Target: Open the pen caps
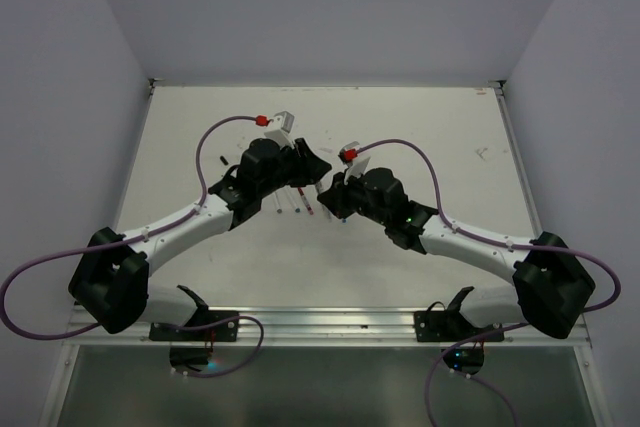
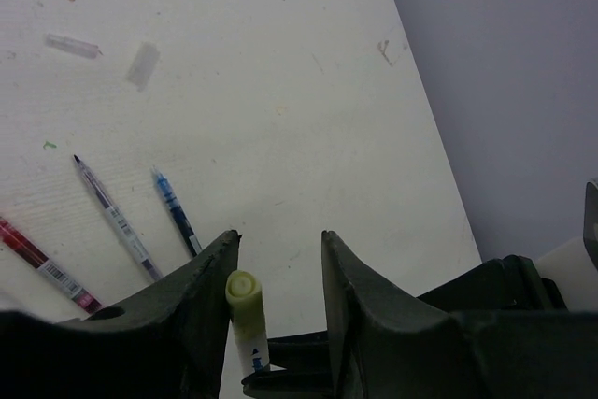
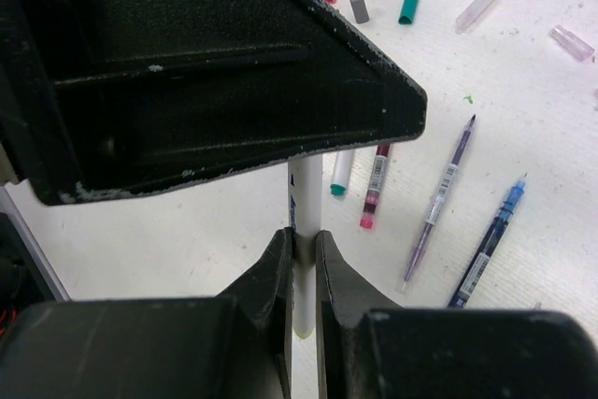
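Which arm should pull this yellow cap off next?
Left. The left gripper has open jaws on either side of the yellow cap; the right gripper is shut on the white pen, bracing it for the pull.

White, scuffed table (image 1: 300, 272) between plain pale lilac walls (image 1: 60, 97), soft even light.

Soft, even overhead light keeps the white table (image 1: 420, 137) bright in the top view, with only faint diffuse shadows, while the wrist views render the near dark fingers (image 2: 201, 315) slightly blurred, the white pen (image 3: 305, 195) fairly sharp, and a distant pale cap (image 2: 142, 64) smeared.
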`<action>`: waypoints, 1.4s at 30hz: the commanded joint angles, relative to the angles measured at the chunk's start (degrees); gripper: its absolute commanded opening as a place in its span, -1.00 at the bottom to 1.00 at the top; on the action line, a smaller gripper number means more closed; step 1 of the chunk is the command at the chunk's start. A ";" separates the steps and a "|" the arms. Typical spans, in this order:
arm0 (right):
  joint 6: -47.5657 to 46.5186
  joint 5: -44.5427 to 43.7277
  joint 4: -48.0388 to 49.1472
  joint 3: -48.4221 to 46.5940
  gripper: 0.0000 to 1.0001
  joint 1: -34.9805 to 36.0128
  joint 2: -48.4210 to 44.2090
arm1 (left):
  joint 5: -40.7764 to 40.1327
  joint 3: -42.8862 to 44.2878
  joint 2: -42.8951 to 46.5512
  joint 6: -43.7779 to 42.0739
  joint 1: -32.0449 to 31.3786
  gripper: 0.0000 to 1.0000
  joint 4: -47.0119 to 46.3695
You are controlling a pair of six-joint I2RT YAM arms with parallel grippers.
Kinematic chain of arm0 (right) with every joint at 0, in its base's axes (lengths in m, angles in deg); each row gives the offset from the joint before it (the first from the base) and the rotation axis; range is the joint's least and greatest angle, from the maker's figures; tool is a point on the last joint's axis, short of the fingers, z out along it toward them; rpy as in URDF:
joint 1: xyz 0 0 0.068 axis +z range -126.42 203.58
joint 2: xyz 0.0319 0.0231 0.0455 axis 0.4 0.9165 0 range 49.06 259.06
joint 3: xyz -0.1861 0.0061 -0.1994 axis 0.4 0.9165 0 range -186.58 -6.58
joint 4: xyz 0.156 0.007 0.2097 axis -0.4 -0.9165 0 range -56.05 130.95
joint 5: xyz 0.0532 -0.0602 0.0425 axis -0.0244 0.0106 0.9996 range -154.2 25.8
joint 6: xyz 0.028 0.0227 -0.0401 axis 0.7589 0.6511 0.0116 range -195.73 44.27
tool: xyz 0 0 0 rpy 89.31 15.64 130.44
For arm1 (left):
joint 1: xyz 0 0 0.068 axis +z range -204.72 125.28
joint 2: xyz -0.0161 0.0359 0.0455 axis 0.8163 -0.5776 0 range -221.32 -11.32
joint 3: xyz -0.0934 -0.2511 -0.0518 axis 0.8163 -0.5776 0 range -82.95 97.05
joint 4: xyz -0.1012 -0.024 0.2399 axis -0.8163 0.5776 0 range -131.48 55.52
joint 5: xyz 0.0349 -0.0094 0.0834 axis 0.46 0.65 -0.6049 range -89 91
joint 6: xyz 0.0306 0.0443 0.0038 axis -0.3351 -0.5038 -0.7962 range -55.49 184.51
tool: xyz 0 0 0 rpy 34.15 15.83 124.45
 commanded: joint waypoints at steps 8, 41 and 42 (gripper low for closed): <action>1.09 -2.58 3.48 -2.03 -1.00 0.39 -1.41 | -0.91 -0.19 0.23 -1.03 -0.98 -0.74 -2.04; 2.05 1.62 6.73 -2.91 0.08 0.30 1.22 | -1.88 -2.12 1.99 -2.70 -1.68 -1.00 -3.44; 1.97 1.62 6.90 -3.17 0.08 0.30 1.66 | -1.88 -2.21 2.17 -2.61 -1.77 -1.00 -3.62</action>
